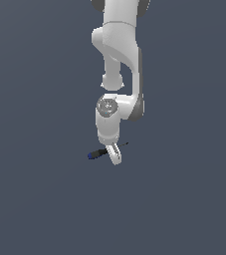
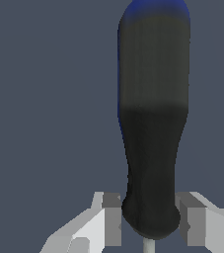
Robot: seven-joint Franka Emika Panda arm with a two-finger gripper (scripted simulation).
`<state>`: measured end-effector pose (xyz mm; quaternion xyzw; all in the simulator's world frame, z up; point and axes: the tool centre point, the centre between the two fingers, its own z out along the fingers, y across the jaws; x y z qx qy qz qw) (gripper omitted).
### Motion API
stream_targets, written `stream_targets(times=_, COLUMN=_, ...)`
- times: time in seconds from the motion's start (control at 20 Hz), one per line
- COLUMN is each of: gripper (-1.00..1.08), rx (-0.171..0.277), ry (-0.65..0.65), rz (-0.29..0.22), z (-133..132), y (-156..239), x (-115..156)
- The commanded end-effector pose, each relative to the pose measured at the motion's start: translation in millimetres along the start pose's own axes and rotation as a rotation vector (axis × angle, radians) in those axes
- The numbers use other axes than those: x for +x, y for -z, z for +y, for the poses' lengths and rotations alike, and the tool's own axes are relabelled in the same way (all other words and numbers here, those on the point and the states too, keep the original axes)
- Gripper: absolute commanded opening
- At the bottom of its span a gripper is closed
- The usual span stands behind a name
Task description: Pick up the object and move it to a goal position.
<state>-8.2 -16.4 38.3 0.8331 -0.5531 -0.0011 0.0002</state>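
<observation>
Screwdriver (image 2: 153, 148) between end effector (image 2: 150, 225) fingers

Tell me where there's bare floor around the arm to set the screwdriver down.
Bare grey surface lies on every side of the gripper: the exterior view's left, right and foreground. The only crowded spot is directly at the gripper, where the screwdriver sits between its fingers.

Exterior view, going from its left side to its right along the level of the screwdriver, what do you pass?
Blue end cap → black handle → the pincer, its fingers around the screwdriver → thin dark shaft, poking out toward the exterior view's right.
</observation>
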Motion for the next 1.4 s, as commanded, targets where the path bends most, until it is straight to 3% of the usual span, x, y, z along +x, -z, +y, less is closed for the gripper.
stream_targets(times=0.0, gripper=-1.0, rx=0.002, ry=-0.001, rz=0.0, z=7.0, y=14.5, x=10.9)
stream_targets(times=0.8, gripper=-1.0, rx=0.002, ry=-0.002, rz=0.0, z=71.5, y=143.5, x=106.6)
stream_targets(times=1.35, gripper=-1.0, rx=0.001, ry=-0.001, rz=0.002, z=79.6, y=166.1, x=124.6)
